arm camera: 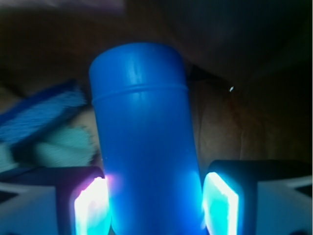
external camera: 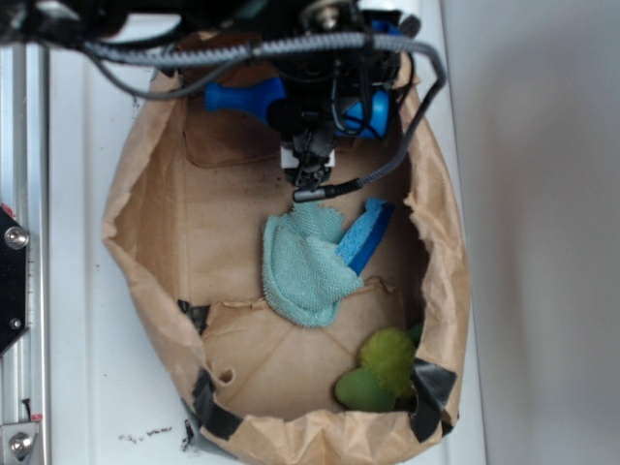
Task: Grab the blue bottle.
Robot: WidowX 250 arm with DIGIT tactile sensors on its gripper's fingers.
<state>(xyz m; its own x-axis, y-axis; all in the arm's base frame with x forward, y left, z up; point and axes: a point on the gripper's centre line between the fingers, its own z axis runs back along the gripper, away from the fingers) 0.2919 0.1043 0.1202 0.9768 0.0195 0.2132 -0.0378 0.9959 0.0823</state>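
Overhead first, we see the gripper (external camera: 312, 145) hanging inside a crumpled brown paper bag (external camera: 145, 242) that lies open on a white surface (external camera: 542, 242). Black cables (external camera: 291, 46) loop across the top of the frame and partly hide the arm. The blue bottle (external camera: 242, 97) lies crosswise under the gripper: its narrow neck and flared lip stick out to one side of the hand, and a patch of its wider body shows on the other side, behind the cables. From this view we cannot tell how the jaws stand. Just below the gripper, toward the bag's open end, a light teal cloth (external camera: 305, 262) lies bunched, and a flat blue sponge (external camera: 366, 232) leans against its edge, touching it. Farther from the hand, near the taped rim of the bag, sits a green leafy toy (external camera: 380, 373).

Next, from the wrist camera, the blue bottle (arm camera: 144, 147) fills the middle of the picture, its cylindrical body running straight away from us between the two fingers (arm camera: 90, 205). Both pads glow with reflected blue light and press against the bottle's sides, so the gripper (arm camera: 155, 208) is clamped on it. Off to one side of the bottle, blurred, we make out the sponge (arm camera: 41, 115) and the cloth (arm camera: 63, 147); brown paper forms the dim background.
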